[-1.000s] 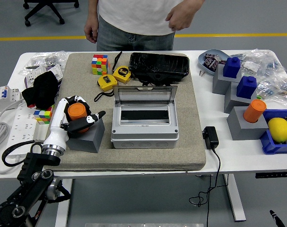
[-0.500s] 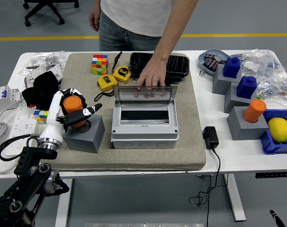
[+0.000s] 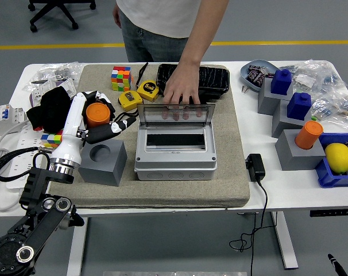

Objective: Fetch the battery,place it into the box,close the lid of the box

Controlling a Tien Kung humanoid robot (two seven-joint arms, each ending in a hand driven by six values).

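My left hand (image 3: 101, 119) is shut on an orange cylindrical battery (image 3: 97, 114) and holds it lifted above the grey holder block (image 3: 103, 162), whose round socket stands empty. The grey box (image 3: 174, 148) sits on the mat to the right, its clear lid (image 3: 175, 118) standing upright. A person's hand (image 3: 180, 92) rests on the lid's top edge from the far side. My right hand is out of view.
Two yellow tape measures (image 3: 138, 94), a Rubik's cube (image 3: 121, 77) and a black case (image 3: 207, 78) lie behind the box. A black cloth (image 3: 47, 107) and a power strip (image 3: 13, 144) are at left. Grey blocks with blue and orange pieces (image 3: 297, 121) stand at right.
My left hand lifted the orange battery out of the grey block's socket and raised it up and back. The person reached in and put a hand on the box lid.
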